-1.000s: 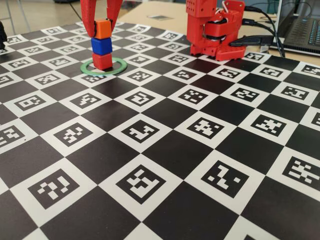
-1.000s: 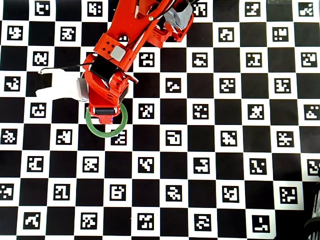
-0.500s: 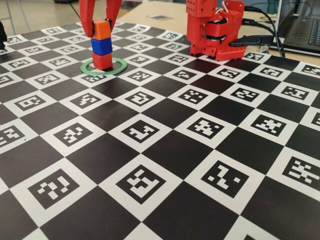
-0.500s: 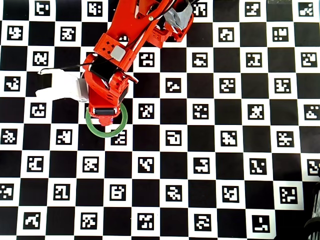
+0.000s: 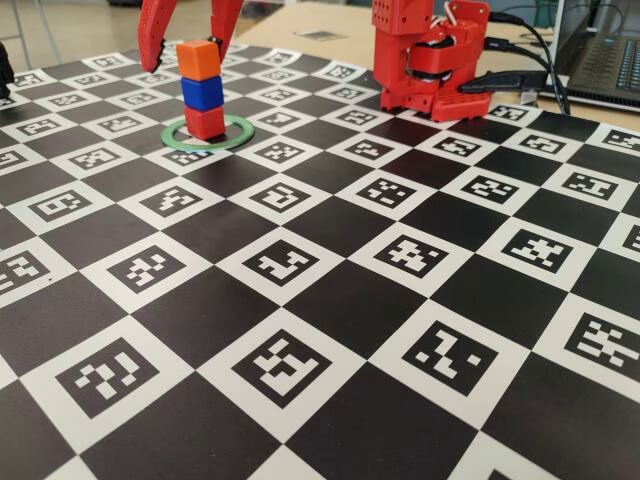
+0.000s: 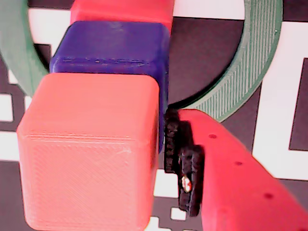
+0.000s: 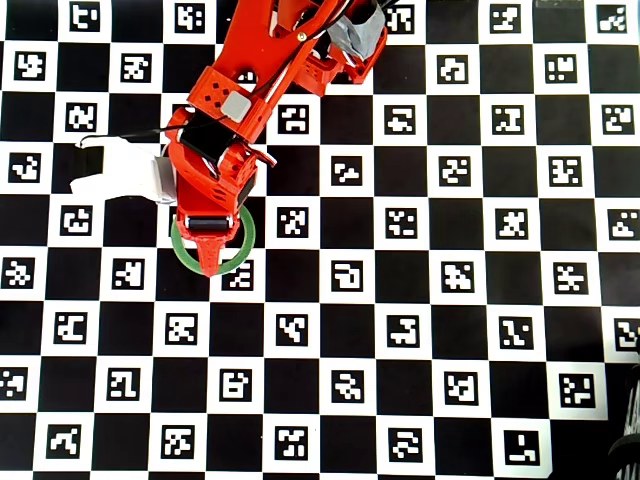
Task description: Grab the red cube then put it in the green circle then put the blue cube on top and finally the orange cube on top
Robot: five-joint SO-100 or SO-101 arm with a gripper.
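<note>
In the fixed view a three-cube stack stands upright inside the green circle (image 5: 238, 128): the red cube (image 5: 205, 122) at the bottom, the blue cube (image 5: 203, 92) on it, the orange cube (image 5: 198, 60) on top. My gripper (image 5: 183, 52) is open around the orange cube, with one finger well off to its left and the other close behind its right side. The wrist view looks down on the orange cube (image 6: 89, 149), the blue cube (image 6: 113, 48), a strip of the red cube (image 6: 122, 9) and the green circle (image 6: 250, 72). In the overhead view the arm hides the cubes.
The table is covered by a black-and-white checker mat with printed markers (image 5: 300, 370). The red arm base (image 5: 430, 60) stands behind the stack to the right, with cables and a laptop (image 5: 605, 60) at the far right. A white part (image 7: 115, 170) sticks out left of the wrist.
The jaws have opened: the left finger has swung out away from the orange cube, which stays on top of the blue cube. The stack has not moved.
</note>
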